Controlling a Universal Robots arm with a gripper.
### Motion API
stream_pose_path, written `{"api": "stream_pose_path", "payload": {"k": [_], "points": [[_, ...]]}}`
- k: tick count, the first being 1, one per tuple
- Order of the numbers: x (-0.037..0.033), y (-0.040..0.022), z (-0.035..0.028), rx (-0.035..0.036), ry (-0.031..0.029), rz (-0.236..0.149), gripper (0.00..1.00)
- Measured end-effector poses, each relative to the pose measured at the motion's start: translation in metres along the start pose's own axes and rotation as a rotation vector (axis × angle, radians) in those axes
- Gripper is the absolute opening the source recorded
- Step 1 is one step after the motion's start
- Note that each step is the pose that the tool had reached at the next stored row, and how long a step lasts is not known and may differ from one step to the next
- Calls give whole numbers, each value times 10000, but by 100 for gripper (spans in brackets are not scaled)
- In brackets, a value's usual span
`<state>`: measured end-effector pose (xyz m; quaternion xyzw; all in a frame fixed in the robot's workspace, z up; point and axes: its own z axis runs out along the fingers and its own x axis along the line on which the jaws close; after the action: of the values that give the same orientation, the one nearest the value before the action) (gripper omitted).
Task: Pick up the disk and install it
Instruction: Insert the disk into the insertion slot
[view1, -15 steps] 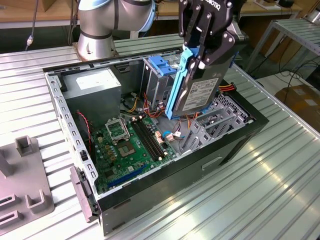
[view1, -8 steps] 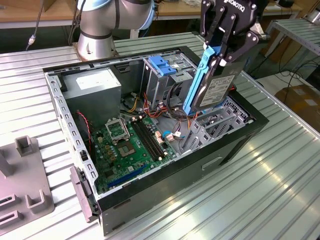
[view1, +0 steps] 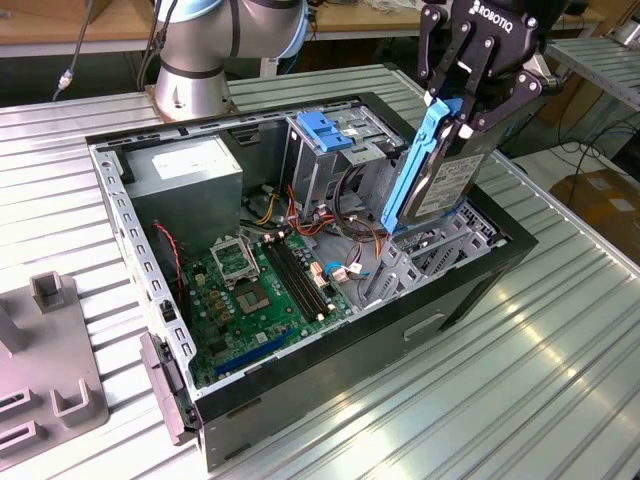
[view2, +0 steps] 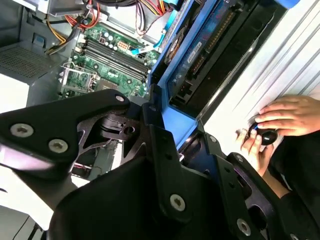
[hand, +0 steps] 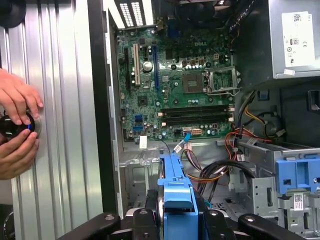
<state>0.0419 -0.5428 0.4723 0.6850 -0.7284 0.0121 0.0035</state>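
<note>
We've got the black gripper (view1: 455, 115) clamped on the silver-grey, blue-railed disk (view1: 447, 185), tilted over the open black computer case (view1: 330, 375).

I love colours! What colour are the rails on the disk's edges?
Blue. The rails on the disk show best in the exterior view.

There is one disk (view1: 452, 182), one computer case (view1: 330, 372), one motherboard (view1: 262, 290), one power-supply box (view1: 190, 178) and two human hands (hand: 17, 96) (hand: 17, 152)
</note>
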Motion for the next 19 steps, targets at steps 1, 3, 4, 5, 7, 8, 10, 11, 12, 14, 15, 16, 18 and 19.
{"api": "stream_pose_path", "payload": {"k": [1,3,4,5,7,8,10,11,12,14,15,16,18,19], "points": [[1,-2,2,2,0,-108,37],[2,-21,7,8,-4,-373,37],[2,-34,8,9,-5,-418,37],[5,-48,9,9,-2,-421,37],[31,-103,19,8,-3,-401,37],[42,-127,23,5,-4,-381,37],[48,-144,25,-1,-2,-303,37],[49,-145,27,-3,-2,-247,37],[53,-145,30,-7,1,-100,37],[57,-148,36,-12,4,76,37],[62,-155,43,-15,1,112,37],[64,-160,49,-20,3,113,37],[66,-163,65,-22,4,49,37],[70,-166,75,-22,4,-16,37]]}}
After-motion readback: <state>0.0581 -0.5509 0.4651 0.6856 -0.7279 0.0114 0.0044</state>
